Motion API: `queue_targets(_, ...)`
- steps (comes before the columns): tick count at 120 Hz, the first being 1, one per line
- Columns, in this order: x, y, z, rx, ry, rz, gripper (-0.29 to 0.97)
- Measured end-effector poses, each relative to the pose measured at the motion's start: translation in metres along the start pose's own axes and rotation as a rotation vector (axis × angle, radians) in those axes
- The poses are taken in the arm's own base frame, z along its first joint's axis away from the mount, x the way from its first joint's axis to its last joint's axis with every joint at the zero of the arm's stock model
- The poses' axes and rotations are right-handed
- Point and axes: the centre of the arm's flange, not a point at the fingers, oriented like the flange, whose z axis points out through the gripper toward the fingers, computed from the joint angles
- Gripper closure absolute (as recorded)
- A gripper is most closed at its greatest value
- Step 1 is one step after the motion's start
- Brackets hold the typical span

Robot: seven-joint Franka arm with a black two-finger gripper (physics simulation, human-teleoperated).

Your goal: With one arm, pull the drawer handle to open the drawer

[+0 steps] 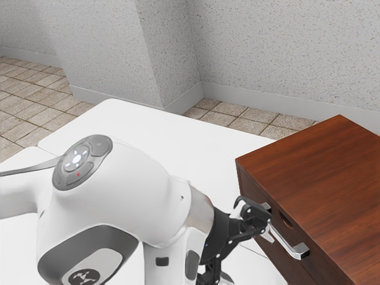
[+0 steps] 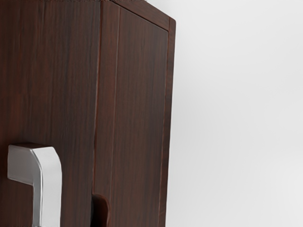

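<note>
The gripper (image 1: 256, 218) is right up at the near end of the drawer handle (image 1: 291, 243), honestly can't tell if it's clamped on, and the bar runs along the drawer front (image 1: 252, 184) toward the exterior view's lower right, so the pull goes straight off that face.

A smooth white bench (image 1: 178, 142) with rounded edges, standing over a tan tiled floor (image 1: 35, 107), carries a dark reddish-brown wooden cabinet (image 1: 320, 178) that sits squarely upright on its surface toward the exterior view's right.
</note>
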Motion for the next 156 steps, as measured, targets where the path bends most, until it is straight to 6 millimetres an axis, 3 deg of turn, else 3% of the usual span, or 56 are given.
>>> queue_targets(30,-0.005,-0.004,0.000,0.015,-0.002,-0.013,0.00)
queue_targets(55,-0.006,-0.004,0.015,-0.001,-0.004,-0.016,0.00)
queue_targets(118,-0.006,-0.002,0.025,-0.008,-0.004,-0.024,0.00)
queue_targets(137,-0.025,-0.006,0.028,0.010,-0.022,-0.047,0.00)
queue_targets(156,-0.027,-0.008,0.036,0.014,-0.029,-0.044,0.00)
